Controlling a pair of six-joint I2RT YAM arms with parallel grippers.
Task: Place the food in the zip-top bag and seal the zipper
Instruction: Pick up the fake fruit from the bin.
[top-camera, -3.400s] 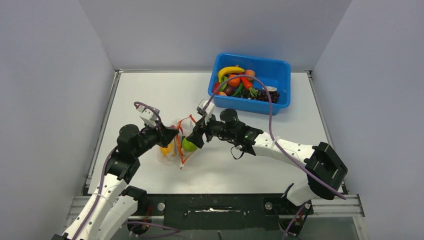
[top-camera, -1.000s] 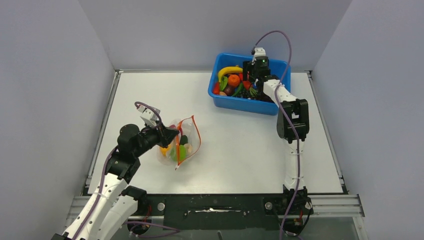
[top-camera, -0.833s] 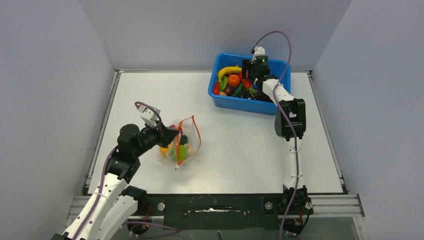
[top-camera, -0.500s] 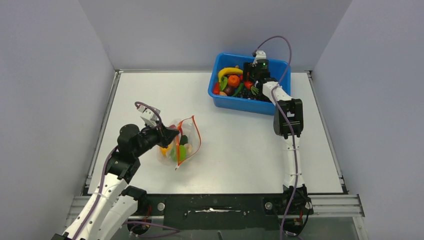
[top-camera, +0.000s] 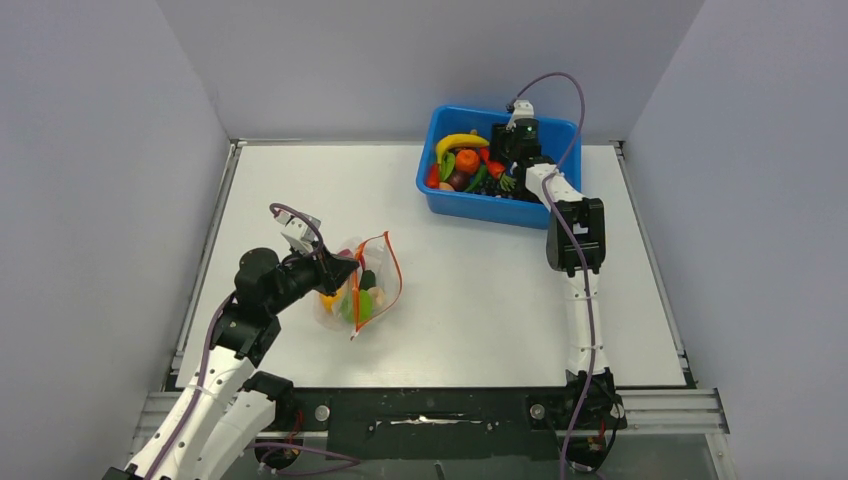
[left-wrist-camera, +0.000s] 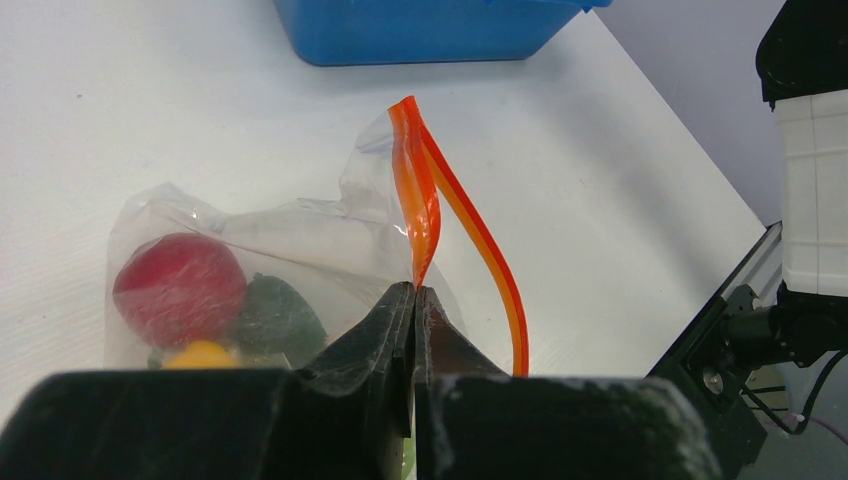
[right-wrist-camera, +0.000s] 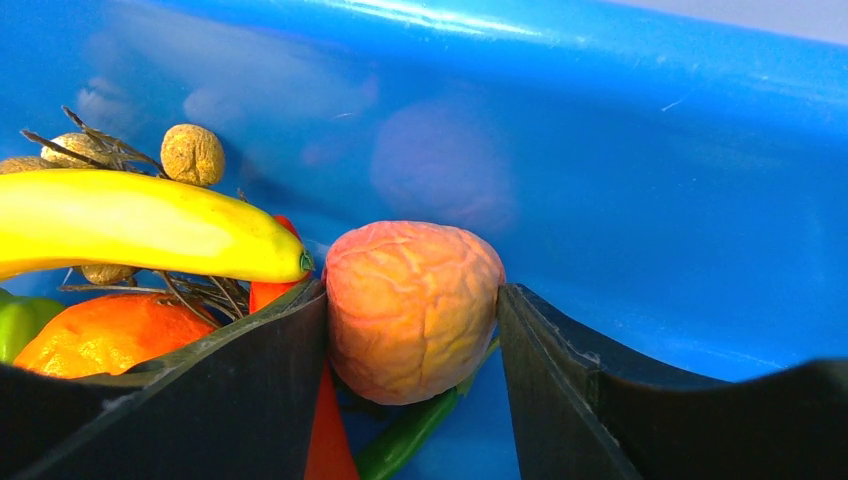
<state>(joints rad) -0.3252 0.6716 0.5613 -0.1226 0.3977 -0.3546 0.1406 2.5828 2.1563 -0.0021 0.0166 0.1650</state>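
Right claw (right-wrist-camera: 412, 330) straddling wrinkled peach (right-wrist-camera: 412, 308), left claw (left-wrist-camera: 413, 330) pinching zipper (left-wrist-camera: 418, 215)

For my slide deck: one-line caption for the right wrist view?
Right hand straddles a wrinkled peach-coloured toy fruit in the blue bin, beside a banana.

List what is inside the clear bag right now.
In the left wrist view the zip-top bag holds a red apple, a dark green piece and a yellow-orange piece. The left gripper hides the bag's lower part, so other contents cannot be confirmed there.
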